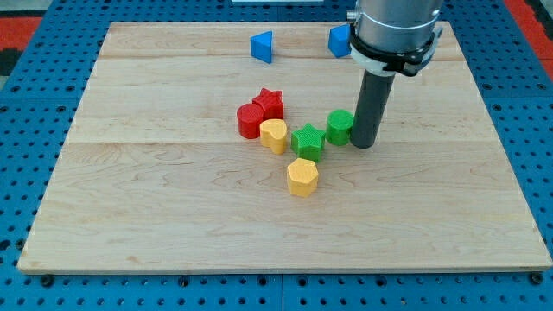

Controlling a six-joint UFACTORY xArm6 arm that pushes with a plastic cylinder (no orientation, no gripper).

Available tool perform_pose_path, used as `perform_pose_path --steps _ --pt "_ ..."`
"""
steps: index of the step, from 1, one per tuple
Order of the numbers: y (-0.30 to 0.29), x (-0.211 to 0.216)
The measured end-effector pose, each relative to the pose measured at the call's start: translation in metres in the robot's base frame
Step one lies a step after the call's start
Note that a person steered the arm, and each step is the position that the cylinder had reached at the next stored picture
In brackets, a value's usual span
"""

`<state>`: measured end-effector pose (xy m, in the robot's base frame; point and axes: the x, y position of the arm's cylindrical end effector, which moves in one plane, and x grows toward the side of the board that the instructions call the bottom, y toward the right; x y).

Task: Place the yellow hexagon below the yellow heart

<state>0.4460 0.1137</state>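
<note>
The yellow hexagon (302, 177) lies near the board's middle. The yellow heart (274, 136) sits up and to the left of it, touching the red cylinder (250, 121). A green star (308, 142) lies between them, just above the hexagon. My tip (363, 143) stands to the right of the green cylinder (340, 127), touching or almost touching it, well up and right of the hexagon.
A red star (270, 103) sits above the heart, against the red cylinder. A blue triangular block (262, 46) and a blue block (339, 41) lie near the view's top. The wooden board (130, 199) lies on a blue pegboard surface.
</note>
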Motion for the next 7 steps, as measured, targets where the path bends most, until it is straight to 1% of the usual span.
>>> perform_pose_path --steps 1,2,3,4,5,6,7 --pt "0.003 -0.015" --pt "-0.045 -0.026" --pt "-0.035 -0.026" --pt "0.08 0.028" --pt "-0.013 0.084" --pt "-0.07 0.048" --pt "-0.072 0.072"
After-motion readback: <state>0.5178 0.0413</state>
